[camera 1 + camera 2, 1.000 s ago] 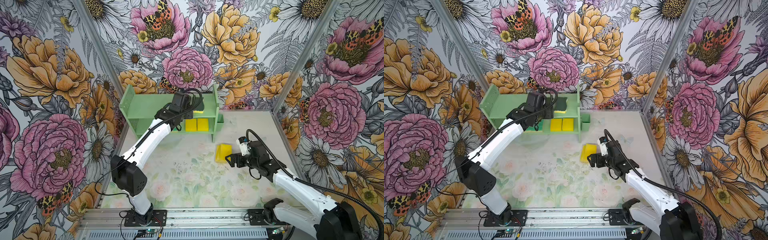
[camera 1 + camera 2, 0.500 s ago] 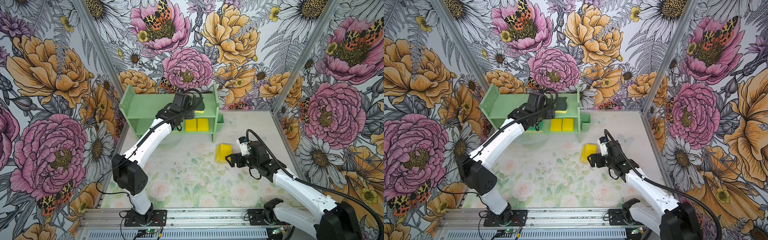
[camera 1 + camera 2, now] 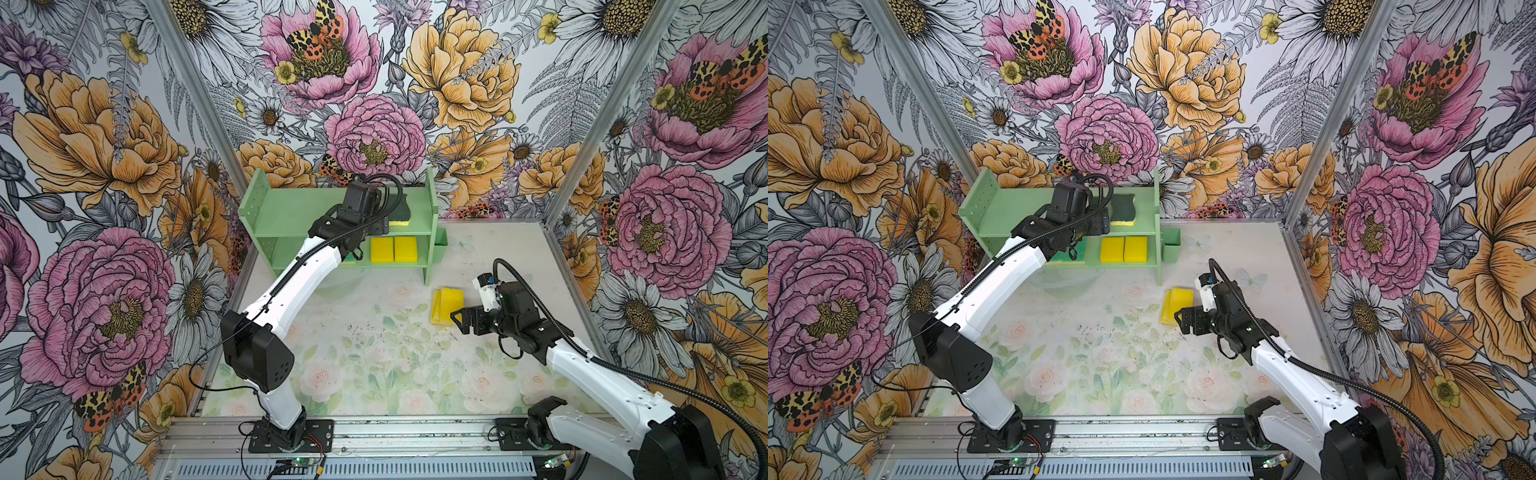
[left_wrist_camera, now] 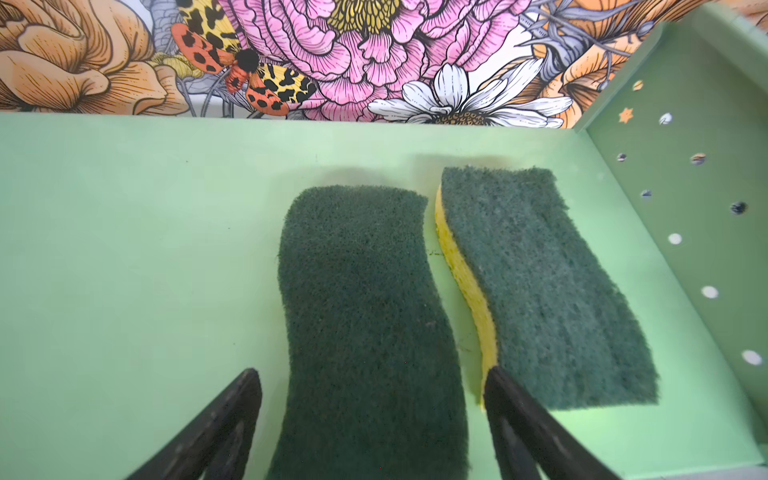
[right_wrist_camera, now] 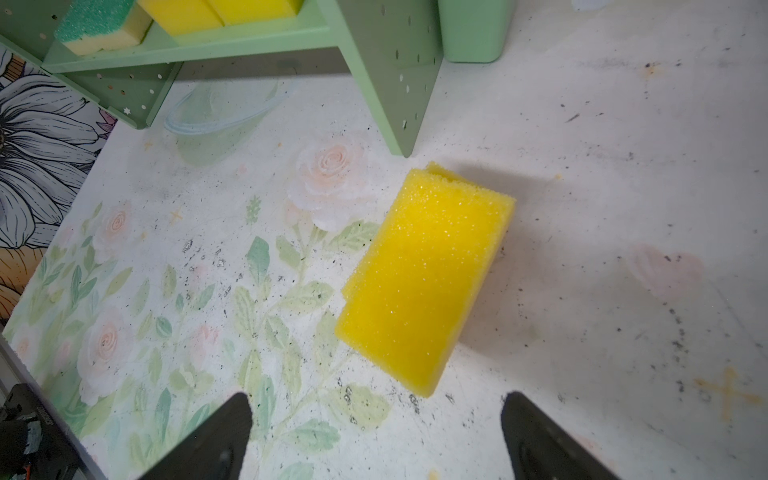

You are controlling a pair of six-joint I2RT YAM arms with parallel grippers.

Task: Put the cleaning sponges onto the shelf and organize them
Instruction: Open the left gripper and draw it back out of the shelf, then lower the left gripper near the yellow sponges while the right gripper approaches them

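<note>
On the top tier of the mint-green shelf (image 3: 291, 208) lie two wavy dark-green-topped sponges side by side. My left gripper (image 4: 370, 374) stands open astride the near one (image 4: 365, 311), a gap showing on each side. The other (image 4: 540, 286) lies beside the hole-dotted end panel and shows in both top views (image 3: 1123, 208). Two yellow sponges (image 3: 381, 249) (image 3: 405, 249) and two bright-green-topped ones (image 3: 1077, 251) sit on the lower tier. Two stacked yellow sponges (image 5: 424, 282) lie on the table. My right gripper (image 5: 376, 398) hangs open just short of them, holding nothing.
A small green cup (image 3: 441, 243) hangs on the shelf's right side panel. A clear plastic bowl-like piece (image 5: 220, 108) lies on the table under the shelf's front edge. The floral walls close in on three sides, and a metal rail (image 3: 374, 432) runs along the front.
My left gripper's jaws have spread apart, letting go of the dark-green-topped sponge on the top tier. The right arm and the stacked yellow sponges have not moved.
</note>
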